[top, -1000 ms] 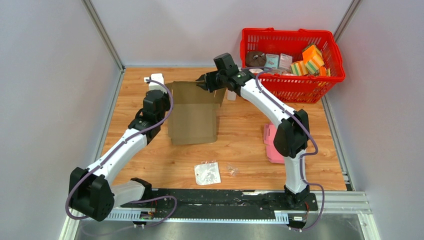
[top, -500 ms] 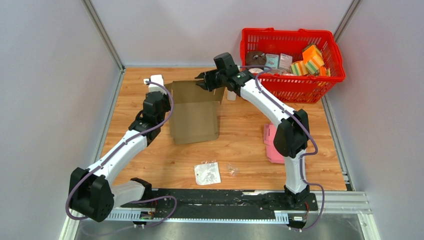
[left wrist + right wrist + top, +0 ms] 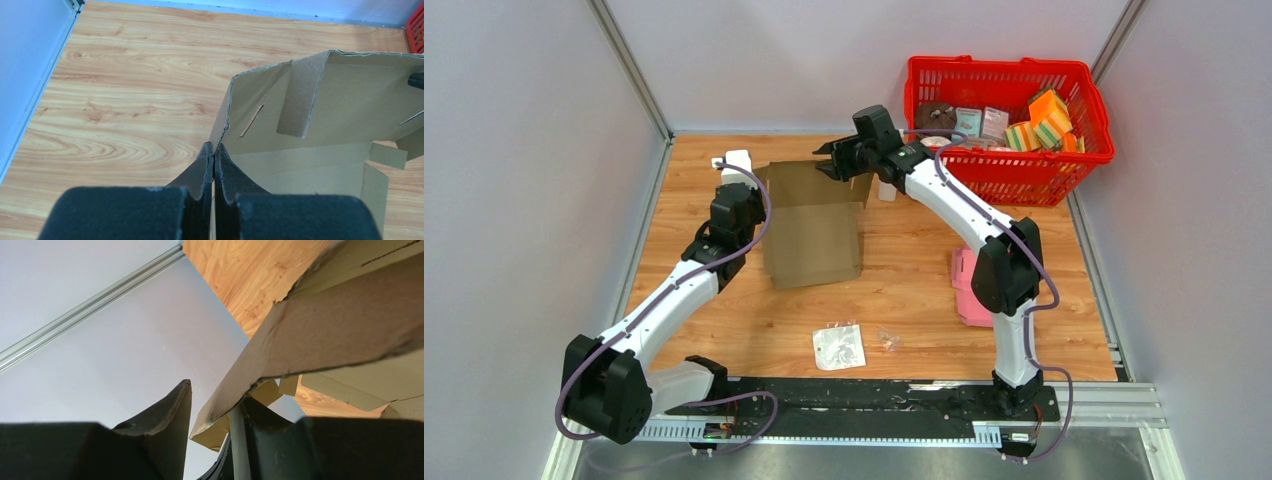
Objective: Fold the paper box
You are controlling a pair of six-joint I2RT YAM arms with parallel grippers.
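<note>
Your wooden table [image 3: 904, 270] carries a red basket [image 3: 1009, 160] at its far right corner. The paper box [image 3: 814, 235] lies left of the basket, toward the table's far side. It is only half-raised: 2 walls stand, 1 inner flap [image 3: 300, 100] hangs loose and a slot is unfilled, so I judge most of the folding is left. Your left gripper [image 3: 213, 152] is pressed together, pinching the box's left wall edge. Your right gripper [image 3: 827, 163] has its jaws spread around the far-right flap [image 3: 325, 335], with 1 finger clear of it.
</note>
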